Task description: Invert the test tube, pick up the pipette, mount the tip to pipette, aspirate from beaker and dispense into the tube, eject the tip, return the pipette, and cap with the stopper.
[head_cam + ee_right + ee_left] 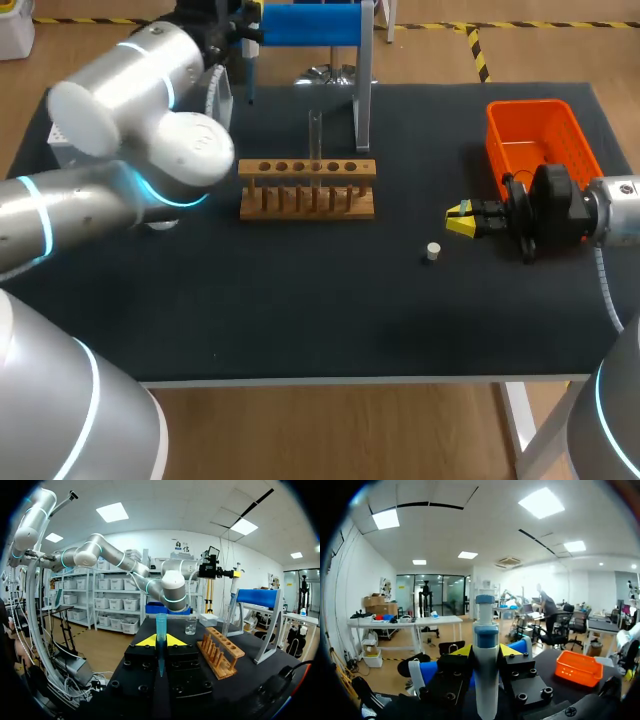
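From above, our right claw (461, 221) sits near the stopper (432, 251) on the surface (300, 320), with the test tube (315, 135) upright in the rack (307, 190). At the left wrist, our left claw (486, 651) is clamped on the pipette (486, 675). At the right wrist, the right claw grips the tip (160, 627). A skewed meeting could jam or drop it, and the rack stands between.

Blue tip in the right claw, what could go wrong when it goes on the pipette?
The right claw pinches only the thin blue tip, and the left claw holds the pipette. If they meet crooked, the tip might slip or sit badly. The little stopper lies loose on the table near the right claw, so a swing could knock it away.
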